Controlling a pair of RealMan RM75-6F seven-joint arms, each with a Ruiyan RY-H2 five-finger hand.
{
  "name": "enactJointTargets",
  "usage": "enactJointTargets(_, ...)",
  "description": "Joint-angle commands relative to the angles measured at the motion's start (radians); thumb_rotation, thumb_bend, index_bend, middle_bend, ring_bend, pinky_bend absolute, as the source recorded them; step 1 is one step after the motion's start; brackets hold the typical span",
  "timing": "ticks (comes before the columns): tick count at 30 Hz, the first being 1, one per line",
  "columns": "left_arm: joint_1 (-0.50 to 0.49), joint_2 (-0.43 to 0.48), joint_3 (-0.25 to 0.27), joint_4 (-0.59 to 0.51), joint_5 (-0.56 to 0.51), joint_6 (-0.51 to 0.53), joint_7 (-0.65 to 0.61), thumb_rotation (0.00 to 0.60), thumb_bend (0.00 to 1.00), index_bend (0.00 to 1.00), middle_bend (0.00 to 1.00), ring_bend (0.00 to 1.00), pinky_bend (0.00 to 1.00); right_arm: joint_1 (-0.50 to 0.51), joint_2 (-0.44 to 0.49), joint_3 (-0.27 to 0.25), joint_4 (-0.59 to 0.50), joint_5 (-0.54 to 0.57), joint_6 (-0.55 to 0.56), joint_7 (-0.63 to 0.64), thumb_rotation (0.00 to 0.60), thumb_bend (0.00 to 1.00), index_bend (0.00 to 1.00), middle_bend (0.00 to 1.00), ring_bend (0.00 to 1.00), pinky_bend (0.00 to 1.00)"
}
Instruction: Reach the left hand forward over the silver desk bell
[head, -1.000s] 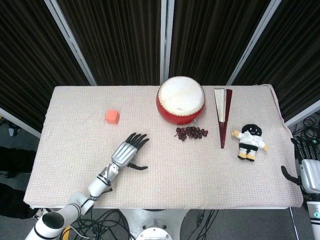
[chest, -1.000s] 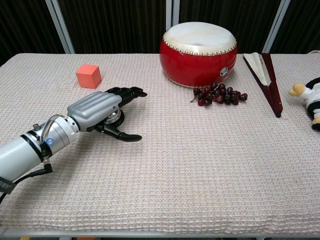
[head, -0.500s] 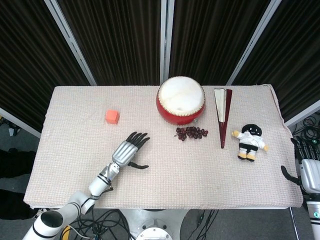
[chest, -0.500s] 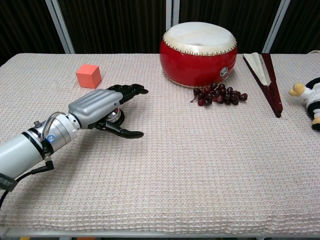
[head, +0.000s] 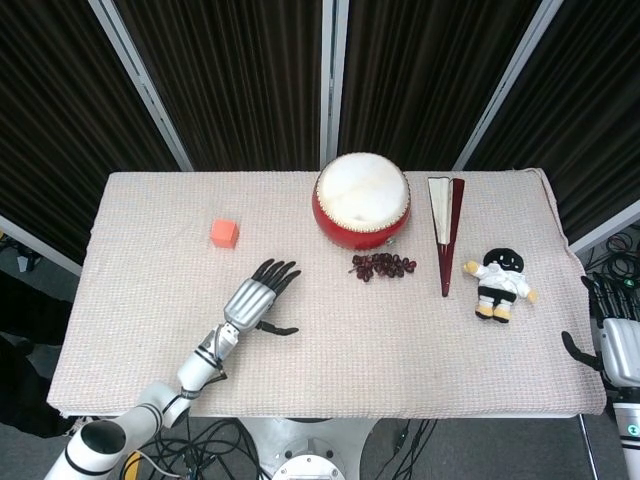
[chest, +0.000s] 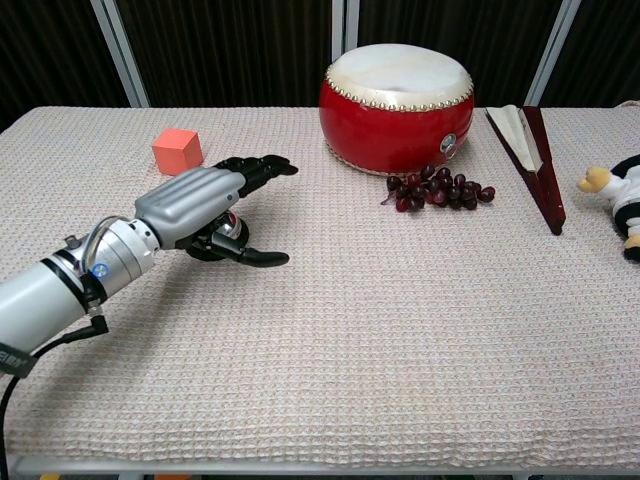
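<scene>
- Dark ribbed panels with pale metal struts stand behind the desk (head: 400, 340), which carries a beige woven cloth.
- Head view: red drum (head: 362, 200) with a white skin sits at the far middle of the desk. Landmark for what follows.
- Cluster of dark red grapes (head: 382, 265) lies just in front of the drum; folded fan (head: 444, 230) lies to its right, pointing toward the near edge; plush doll (head: 499, 284) lies right of the fan.
- Orange cube (head: 224, 233) sits well left of the drum.
- Left hand (head: 256, 299) is front-left of the drum, palm down, fingers stretched out toward the far edge, thumb out to the side, grasping nothing. Bell hidden under it in this view.
- Right hand (head: 615, 335) shows only partly at the right desk edge, far from the drum; cannot tell its state.
- Chest view: left hand (chest: 200, 205) hovers low, fingers apart, thumb just above the cloth.
- Silver desk bell (chest: 231, 228) shows as a shiny bit under the palm, front-left of the drum (chest: 398, 92), near the cube (chest: 177, 152). Contact cannot be told.
- Grapes (chest: 435, 190) lie before the drum.
</scene>
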Motion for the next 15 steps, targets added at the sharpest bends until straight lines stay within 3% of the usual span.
enactJointTargets(1, 0.012, 0.007, 0.022, 0.001, -0.005, -0.058, 0.000, 0.206, 0.00, 0.01, 0.00, 0.00, 0.00, 0.000, 0.000, 0.000, -0.001, 0.001, -0.001, -0.002, 0.600, 0.24, 0.00, 0.00, 0.00, 0.00)
enactJointTargets(5, 0.019, 0.012, 0.043, 0.004, 0.000, -0.091, 0.019, 0.206, 0.00, 0.01, 0.00, 0.00, 0.00, 0.003, -0.006, 0.001, 0.004, -0.001, -0.002, 0.002, 0.600, 0.24, 0.00, 0.00, 0.00, 0.00)
enactJointTargets(9, 0.010, 0.019, 0.015, -0.014, 0.000, -0.021, 0.016, 0.209, 0.00, 0.01, 0.00, 0.00, 0.00, 0.003, -0.010, 0.001, 0.012, -0.002, 0.000, 0.001, 0.600, 0.24, 0.00, 0.00, 0.00, 0.00)
enactJointTargets(15, 0.008, 0.106, -0.031, -0.163, -0.013, 0.065, 0.055, 0.207, 0.00, 0.01, 0.00, 0.00, 0.00, 0.003, -0.010, 0.002, 0.012, -0.003, 0.003, 0.008, 0.600, 0.24, 0.00, 0.00, 0.00, 0.00)
